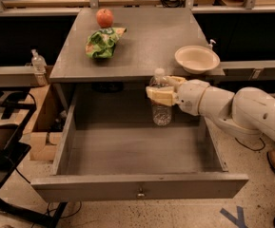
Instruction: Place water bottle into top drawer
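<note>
While held upright just below its cap by the gripper (162,89), the water bottle (161,112) sits at frame centre, over the rear of the open top drawer (139,186). Bowl (197,59), green bag (103,42) and apple (104,18) rest on the surface (151,32) above.

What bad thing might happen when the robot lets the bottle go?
The gripper, shut on the upright water bottle, holds it over the back of the top drawer. Let go too high, it may topple and roll. The arm is close to the bowl at the desk edge and might bump it.
</note>
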You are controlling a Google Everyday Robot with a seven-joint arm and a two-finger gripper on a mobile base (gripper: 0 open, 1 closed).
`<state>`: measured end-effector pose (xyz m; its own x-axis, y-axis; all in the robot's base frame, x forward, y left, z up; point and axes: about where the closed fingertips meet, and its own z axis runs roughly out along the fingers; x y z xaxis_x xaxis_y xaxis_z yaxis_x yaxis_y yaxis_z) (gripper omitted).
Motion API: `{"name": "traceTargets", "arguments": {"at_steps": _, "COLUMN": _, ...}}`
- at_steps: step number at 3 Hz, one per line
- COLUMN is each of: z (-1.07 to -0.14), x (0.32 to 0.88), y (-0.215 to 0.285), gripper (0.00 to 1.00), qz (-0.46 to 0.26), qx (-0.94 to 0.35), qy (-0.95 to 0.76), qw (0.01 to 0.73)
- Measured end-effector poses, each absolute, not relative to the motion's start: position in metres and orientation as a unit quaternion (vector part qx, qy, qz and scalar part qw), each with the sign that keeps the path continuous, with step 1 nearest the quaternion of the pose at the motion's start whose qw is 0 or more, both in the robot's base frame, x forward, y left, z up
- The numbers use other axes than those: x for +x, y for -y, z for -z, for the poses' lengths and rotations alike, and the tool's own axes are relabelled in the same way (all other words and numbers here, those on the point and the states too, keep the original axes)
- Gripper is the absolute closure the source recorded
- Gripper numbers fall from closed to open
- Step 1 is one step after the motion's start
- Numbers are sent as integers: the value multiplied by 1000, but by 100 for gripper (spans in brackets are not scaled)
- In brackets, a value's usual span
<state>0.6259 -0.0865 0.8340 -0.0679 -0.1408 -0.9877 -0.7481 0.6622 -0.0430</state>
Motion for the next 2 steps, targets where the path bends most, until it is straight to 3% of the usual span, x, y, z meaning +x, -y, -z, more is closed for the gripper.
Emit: {"name": "traceTargets", "arguments": {"at_steps": 2, "z": -787, "x": 631, "y": 68, "gripper": 100, "qz": -267, "qx": -327, "qy": -686, "qw": 593}}
